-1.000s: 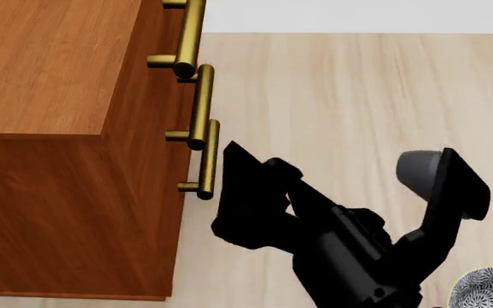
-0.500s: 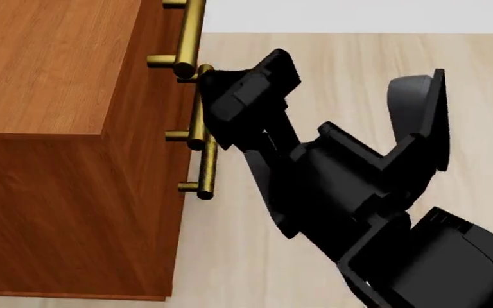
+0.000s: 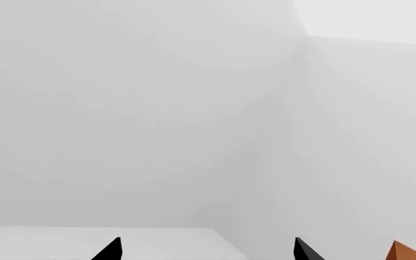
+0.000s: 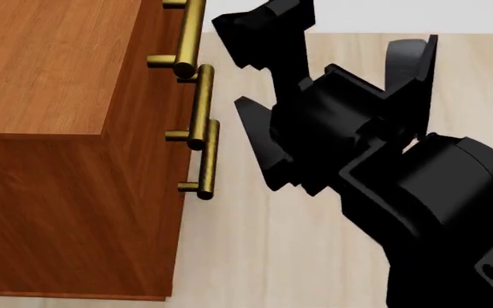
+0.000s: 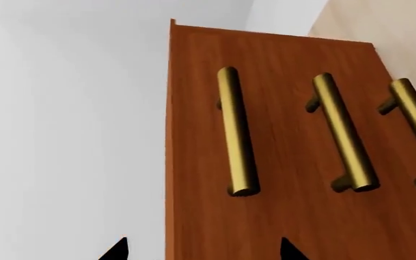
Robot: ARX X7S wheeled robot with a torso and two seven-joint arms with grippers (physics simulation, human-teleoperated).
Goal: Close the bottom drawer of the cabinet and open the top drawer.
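So our black right claw [image 4: 315, 38] sits spread open, upper middle of frame, lined up for the reddish-brown wooden top drawer's brass bar handle [image 5: 237, 130].

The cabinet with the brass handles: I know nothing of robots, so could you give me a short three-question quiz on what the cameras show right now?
1. True or false: the right pincer is shut on a brass handle.
2. How many brass handles does the cabinet front show in the right wrist view? A two, B three, C four.
3. Which camera view shows no brass handle at all?

Key: 1 false, the pincer is open and touches no handle. 2 B. 3 the left wrist view.
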